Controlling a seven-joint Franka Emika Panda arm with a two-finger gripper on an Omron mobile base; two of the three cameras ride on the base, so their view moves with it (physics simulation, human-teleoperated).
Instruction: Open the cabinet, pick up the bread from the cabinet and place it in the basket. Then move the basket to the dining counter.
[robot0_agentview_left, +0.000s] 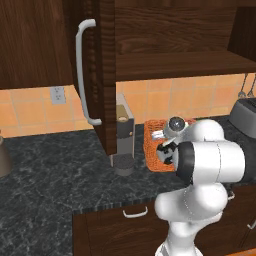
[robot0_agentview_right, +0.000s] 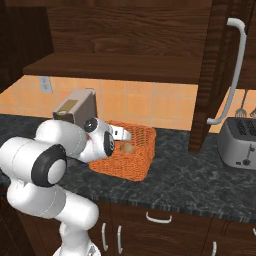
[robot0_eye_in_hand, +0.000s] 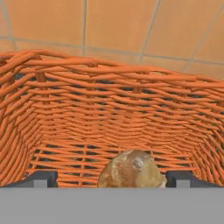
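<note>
The gripper is hanging inside the basket with its fingers spread wide on either side of the bread, not pinching it. The bread is lying on the basket floor, so I judge the placing step is just finishing. The basket is sitting on the black counter, near the tiled wall, with the coffee machine to its left and the toaster further right. The cabinet above is standing open. Next, I think, the hand is needing to lift clear, then grasp the basket's rim for carrying to the dining counter.
</note>
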